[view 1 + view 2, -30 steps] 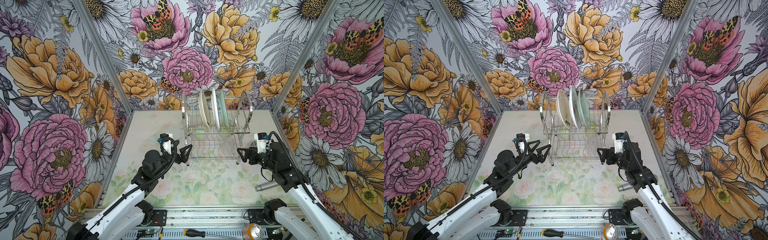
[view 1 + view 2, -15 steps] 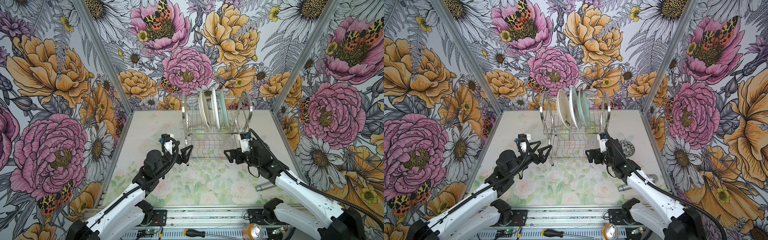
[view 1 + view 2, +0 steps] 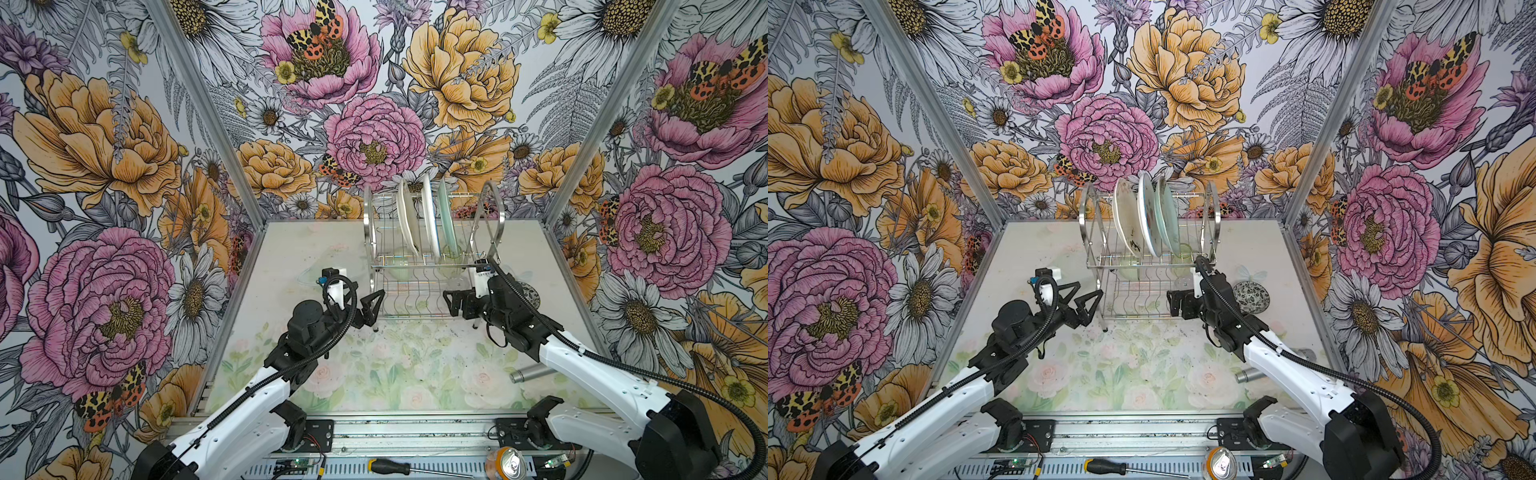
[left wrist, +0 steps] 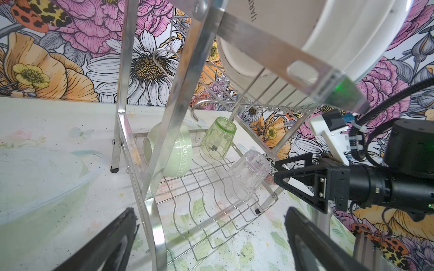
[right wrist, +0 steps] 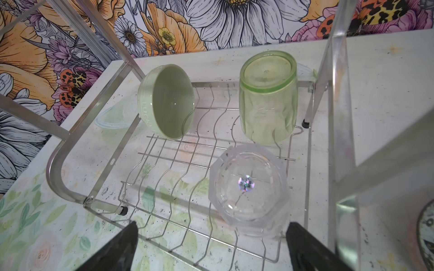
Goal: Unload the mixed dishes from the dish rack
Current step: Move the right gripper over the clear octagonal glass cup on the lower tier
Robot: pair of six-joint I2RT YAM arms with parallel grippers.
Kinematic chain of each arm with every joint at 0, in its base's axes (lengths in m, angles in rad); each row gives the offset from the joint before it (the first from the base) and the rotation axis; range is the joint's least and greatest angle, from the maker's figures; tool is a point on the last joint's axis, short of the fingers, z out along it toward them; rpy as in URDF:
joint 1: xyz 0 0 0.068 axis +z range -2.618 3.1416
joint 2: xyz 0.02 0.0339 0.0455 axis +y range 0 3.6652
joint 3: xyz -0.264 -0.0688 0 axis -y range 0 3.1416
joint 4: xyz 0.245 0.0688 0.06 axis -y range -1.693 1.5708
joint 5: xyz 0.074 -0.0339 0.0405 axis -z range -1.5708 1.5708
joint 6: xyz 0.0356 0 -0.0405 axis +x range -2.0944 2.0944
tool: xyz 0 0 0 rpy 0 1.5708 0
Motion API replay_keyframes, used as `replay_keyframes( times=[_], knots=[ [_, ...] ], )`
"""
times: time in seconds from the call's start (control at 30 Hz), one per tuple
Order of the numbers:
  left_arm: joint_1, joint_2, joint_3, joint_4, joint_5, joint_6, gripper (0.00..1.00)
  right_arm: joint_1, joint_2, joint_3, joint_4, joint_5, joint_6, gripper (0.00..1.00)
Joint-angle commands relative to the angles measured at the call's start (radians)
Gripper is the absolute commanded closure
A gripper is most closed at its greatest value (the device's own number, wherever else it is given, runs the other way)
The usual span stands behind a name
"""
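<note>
I see L gripper (image 3: 371, 309), R gripper (image 3: 454, 305) at dish rack (image 3: 370, 232) front corners, jaws spread, empty; clear glass (image 5: 249, 190) near R.

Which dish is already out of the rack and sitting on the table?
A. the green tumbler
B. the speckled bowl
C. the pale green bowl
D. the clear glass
B: the speckled bowl sits on the table beside the dish rack, while the clear glass, green tumbler and pale green bowl are on the rack's lower shelf.
</note>
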Motion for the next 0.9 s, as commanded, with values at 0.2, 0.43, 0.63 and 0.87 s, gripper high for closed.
replay_keyframes(
  times=[0.2,0.43,0.63,0.87],
  knots=[
    [-0.005,-0.013,0.014,-0.011,-0.023,0.025,0.01,0.005,0.076,0.050,0.070,0.009,0.011,0.01],
    [-0.005,-0.029,0.013,-0.030,-0.034,0.037,0.01,0.010,0.088,0.001,0.143,0.097,0.020,0.01],
    [-0.006,-0.038,0.013,-0.036,-0.033,0.039,0.01,0.011,0.127,-0.005,0.169,0.112,0.018,0.01],
    [-0.005,-0.034,0.012,-0.033,-0.034,0.039,0.01,0.012,0.167,0.001,0.191,0.104,-0.002,0.01]
  ],
)
